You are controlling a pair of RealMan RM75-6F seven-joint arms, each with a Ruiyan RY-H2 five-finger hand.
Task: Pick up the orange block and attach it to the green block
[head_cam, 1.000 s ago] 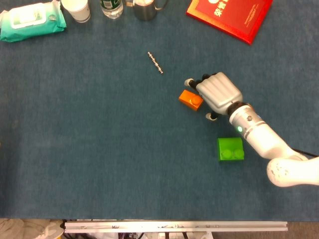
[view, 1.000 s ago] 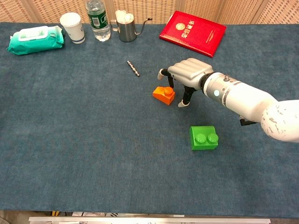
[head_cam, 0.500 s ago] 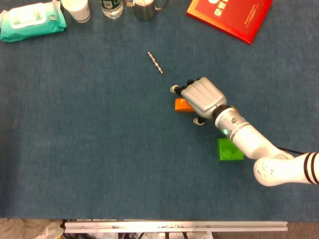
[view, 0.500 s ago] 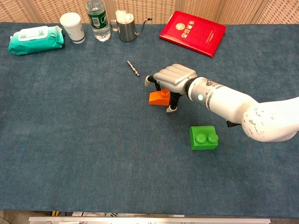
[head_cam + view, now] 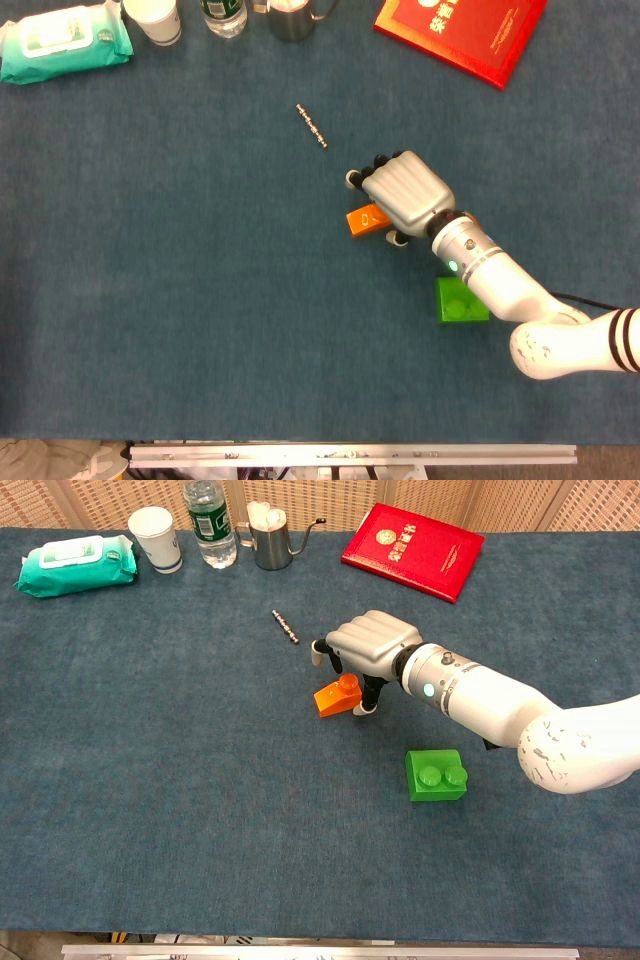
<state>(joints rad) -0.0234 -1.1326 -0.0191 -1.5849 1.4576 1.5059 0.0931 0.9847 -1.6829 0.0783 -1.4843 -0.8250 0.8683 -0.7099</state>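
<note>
— Orange block (image 5: pixel 336 697), was it flat?
— Yes, it lay flat, one stud on top, under the right hand (image 5: pixel 366 648), whose fingers stood open around it. Green block (image 5: pixel 436 774) sat nearby on the blue cloth (image 5: pixel 150 780).

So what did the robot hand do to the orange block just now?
The right hand slid left over the orange block and nudged it with its fingers still open; the block shifted left and now sits turned. The green block stayed put.
</note>
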